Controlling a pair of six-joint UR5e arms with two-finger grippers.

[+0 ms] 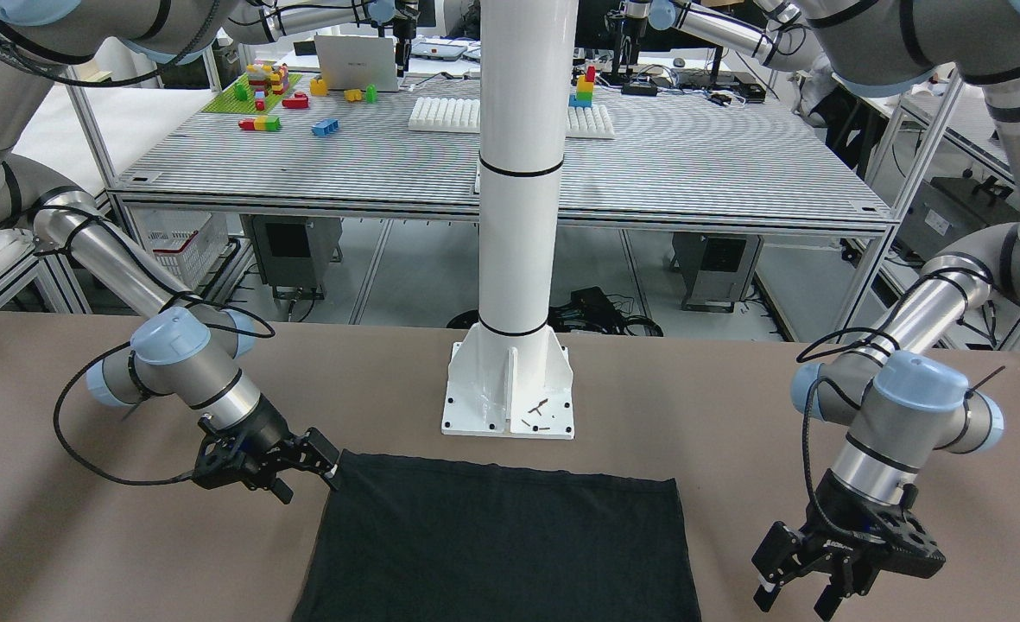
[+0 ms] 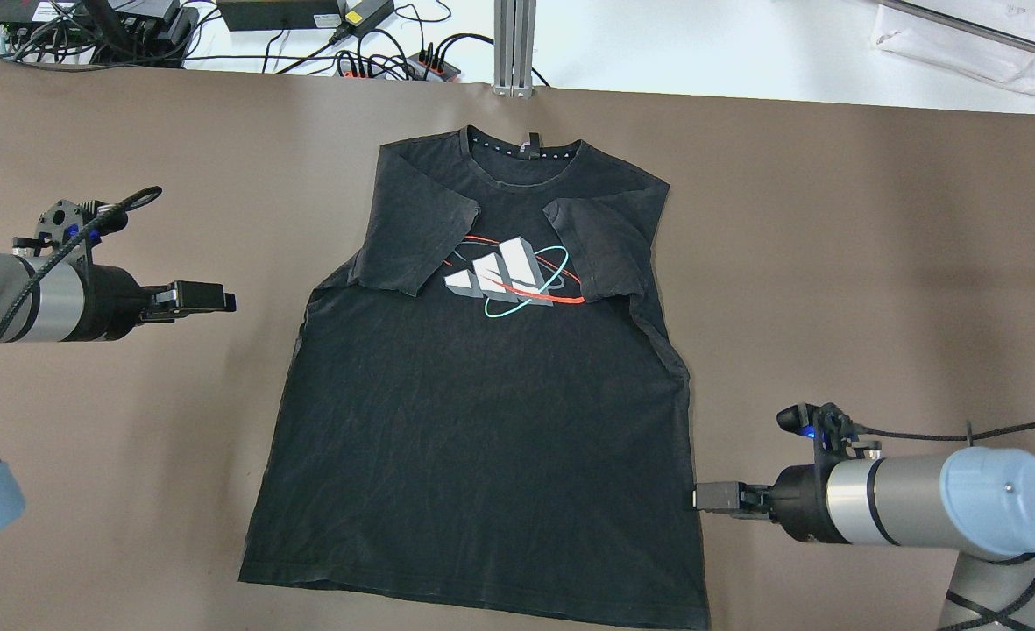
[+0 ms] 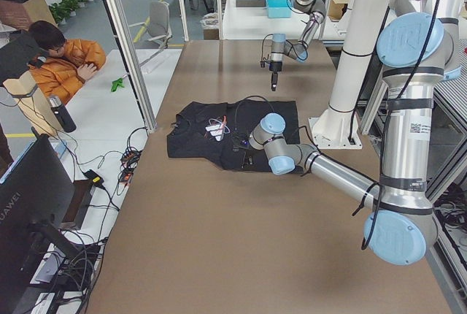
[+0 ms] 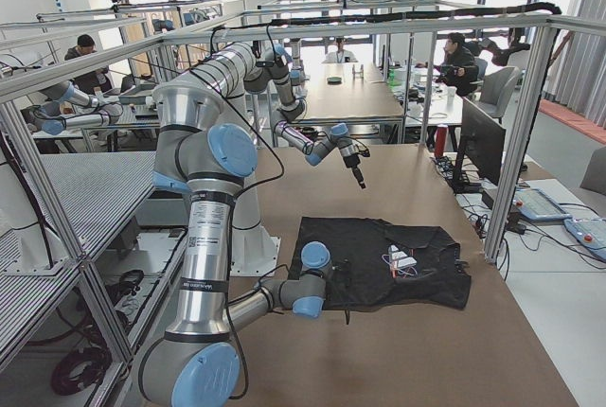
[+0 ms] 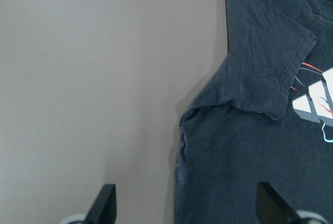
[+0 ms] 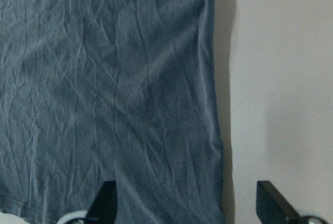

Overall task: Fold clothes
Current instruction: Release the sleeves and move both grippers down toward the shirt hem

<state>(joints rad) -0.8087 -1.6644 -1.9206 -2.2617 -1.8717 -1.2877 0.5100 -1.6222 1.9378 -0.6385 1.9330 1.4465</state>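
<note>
The black T-shirt [image 2: 482, 421] is lying flat on the counter [image 2: 832, 263], face up, with both sleeves [image 2: 412, 237] turned in over the print [image 2: 504, 276]. The right tool [image 2: 708, 497] is sitting with its jaws spread wide at the shirt's side edge near the hem, one finger over cloth and the other over bare counter, gripping nothing. The left tool [image 2: 219, 301], just as wide and empty, is hanging clear of the shirt, with a strip of bare counter between it and the nearer sleeve fold. The worry, to my eye, is an uneven lift. If the right tool is pinching only the top layer, or pulling while the left is lagging, the cloth could be bunching and the sleeves flopping open. I can't tell whether the right fingertips [image 6: 106, 200] are touching fabric, and the front camera is cutting off the collar end.
</note>
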